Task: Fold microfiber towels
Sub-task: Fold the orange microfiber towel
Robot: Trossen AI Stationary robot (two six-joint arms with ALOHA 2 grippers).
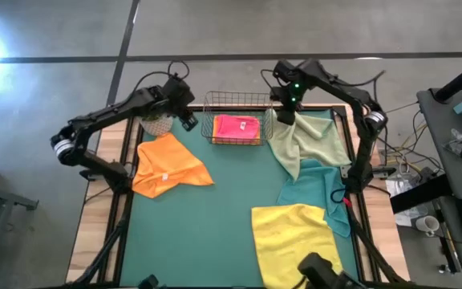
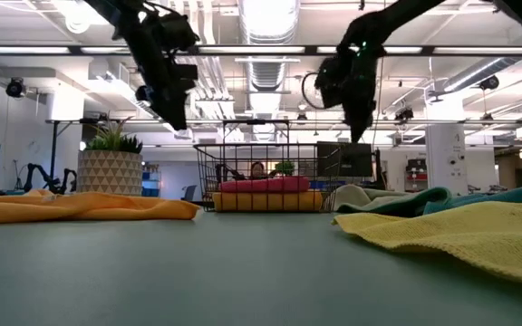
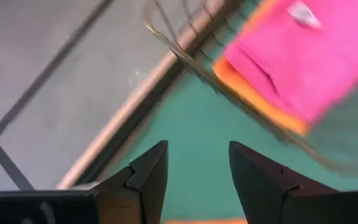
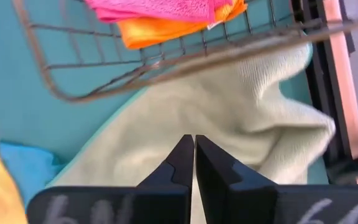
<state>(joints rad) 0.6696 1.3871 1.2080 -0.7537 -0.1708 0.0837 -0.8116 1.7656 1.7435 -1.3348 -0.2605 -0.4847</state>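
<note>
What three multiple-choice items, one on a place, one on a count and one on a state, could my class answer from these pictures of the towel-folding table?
1. Where does the pink towel lie?
A. spread on the mat
B. in the wire basket, on a folded orange towel
C. held by a gripper

2. How many towels lie loose on the green mat, outside the basket?
A. two
B. four
C. six

3. How do the right gripper's fingers stand?
A. wide open
B. shut, empty
C. clamped on the yellow towel

Answers:
1 B: the wrist views show pink stacked on orange inside the wire.
2 B: the high view shows an orange towel, a sage towel, a teal towel and the yellow one.
3 B: the right wrist view shows its fingers together above the sage towel.
</note>
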